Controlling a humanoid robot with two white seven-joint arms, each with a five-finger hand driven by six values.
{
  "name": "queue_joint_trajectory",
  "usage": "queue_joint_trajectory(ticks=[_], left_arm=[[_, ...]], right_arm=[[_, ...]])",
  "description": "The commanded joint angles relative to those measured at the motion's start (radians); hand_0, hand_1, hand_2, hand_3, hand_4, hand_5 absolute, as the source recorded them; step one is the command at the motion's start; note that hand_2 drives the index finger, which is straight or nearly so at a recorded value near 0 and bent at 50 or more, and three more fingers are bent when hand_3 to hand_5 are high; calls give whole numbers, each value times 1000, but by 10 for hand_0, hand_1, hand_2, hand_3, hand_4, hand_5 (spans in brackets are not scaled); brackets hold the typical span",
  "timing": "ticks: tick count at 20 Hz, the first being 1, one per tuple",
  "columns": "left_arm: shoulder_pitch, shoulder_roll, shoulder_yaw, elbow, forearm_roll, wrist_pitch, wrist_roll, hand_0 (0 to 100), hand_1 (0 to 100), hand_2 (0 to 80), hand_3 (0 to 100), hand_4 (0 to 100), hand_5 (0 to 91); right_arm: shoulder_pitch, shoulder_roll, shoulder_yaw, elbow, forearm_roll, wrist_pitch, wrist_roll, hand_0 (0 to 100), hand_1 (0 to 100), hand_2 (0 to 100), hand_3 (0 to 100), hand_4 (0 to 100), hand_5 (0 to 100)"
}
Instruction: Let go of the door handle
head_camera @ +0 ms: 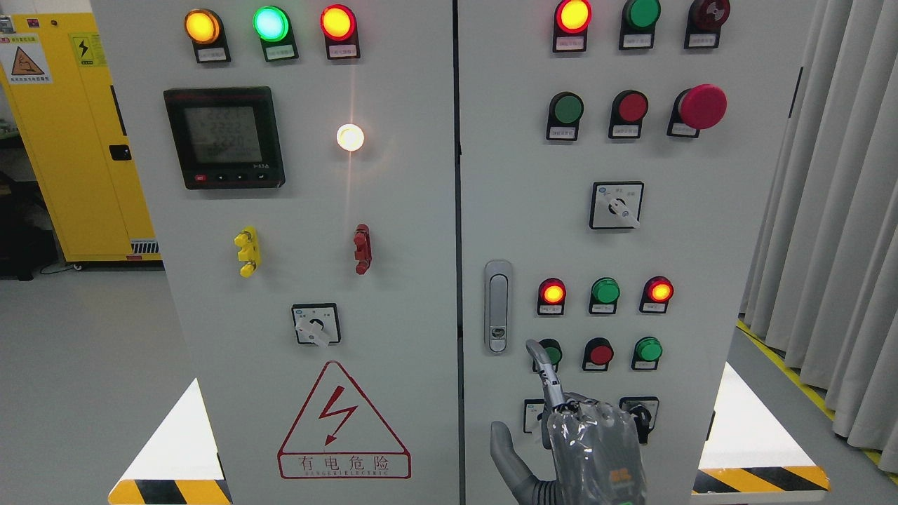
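Right robot hand [572,435] below door handle [497,306], index extended, holding nothing

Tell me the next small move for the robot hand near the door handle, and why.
Probably bring the right robot hand up and left to the bottom of the door handle. Its index finger points up just right of the door handle's lower end, over a green button, so it is not yet on the handle; moving up and left brings the fingertip there.
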Motion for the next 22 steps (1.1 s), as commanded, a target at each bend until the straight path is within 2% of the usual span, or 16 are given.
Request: queue_joint_trajectory(ticks=[1,12,22], left_arm=[[0,0,0,-15,0,0,0,120,556,0,0,0,0],[0,0,0,-15,0,0,0,120,556,0,0,0,0],[0,0,0,-15,0,0,0,120,556,0,0,0,0]], right_arm=[[-31,2,17,108,110,-2,-12,518,426,53,1000,1000,1000],[-104,7,9,193,140,7,-12,526,411,52,1000,1000,1000],[-117,10,9,219,140,65,-9,527,409,53,1000,1000,1000]])
